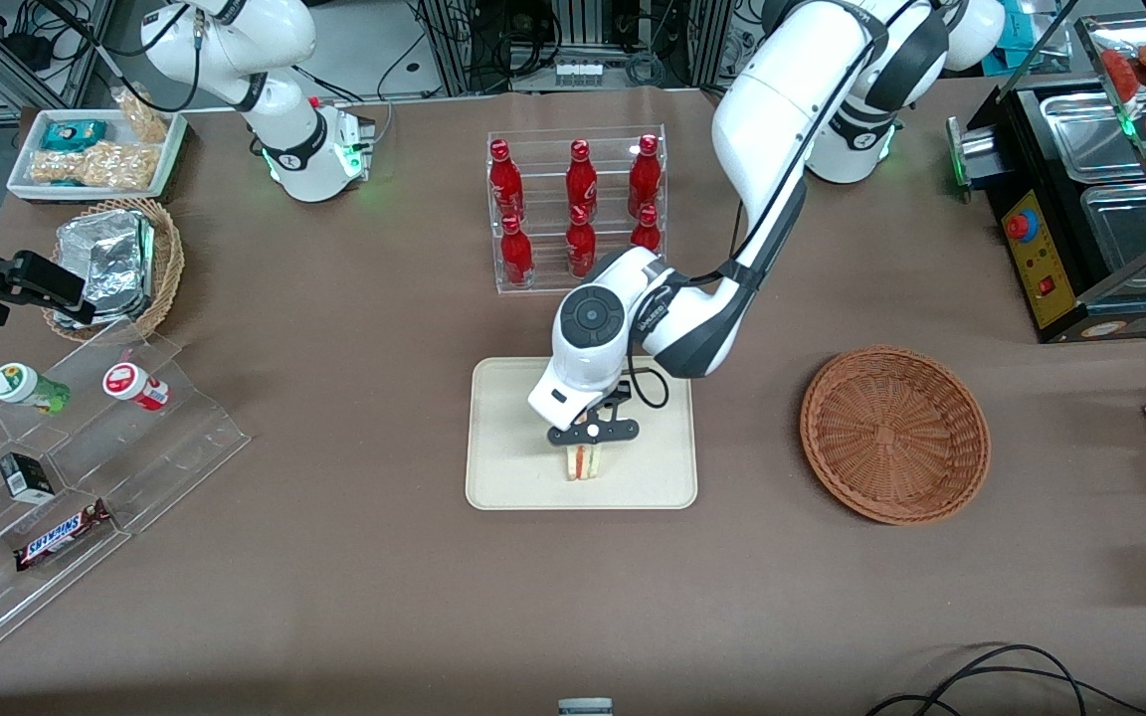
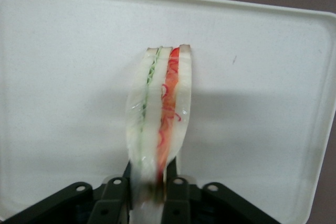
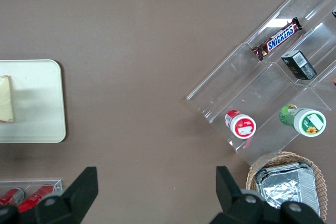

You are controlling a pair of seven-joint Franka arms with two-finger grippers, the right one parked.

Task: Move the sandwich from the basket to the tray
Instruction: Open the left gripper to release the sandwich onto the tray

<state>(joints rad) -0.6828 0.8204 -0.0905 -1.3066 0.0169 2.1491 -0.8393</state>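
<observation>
The sandwich (image 2: 160, 124) is standing on edge over the tray (image 1: 508, 477), with its red-orange and green filling layers facing the front camera. The gripper (image 1: 585, 445) is clamping it from above: in the wrist view, the two fingers (image 2: 172, 177) are pressing against the bread on either side. Whether the lower edge is already touching the tray surface cannot be determined, but it is sitting very close to it, in the half of the tray nearer the front camera.

The basket (image 1: 894, 434) is lying empty toward the working arm's end of the table, well apart from the tray. The transfer step therefore appears complete, and the placing step is in hand. The next move probably calls for settling the sandwich fully onto the tray, opening the fingers, and lifting straight up so the upright wedge is not dragged or tipped.

Legible writing: a chocolate bar (image 1: 60, 536) reading SNICKERS is lying on a clear stepped display stand (image 1: 175, 423) toward the parked arm's end of the table. Labels on other items there cannot be read.
</observation>
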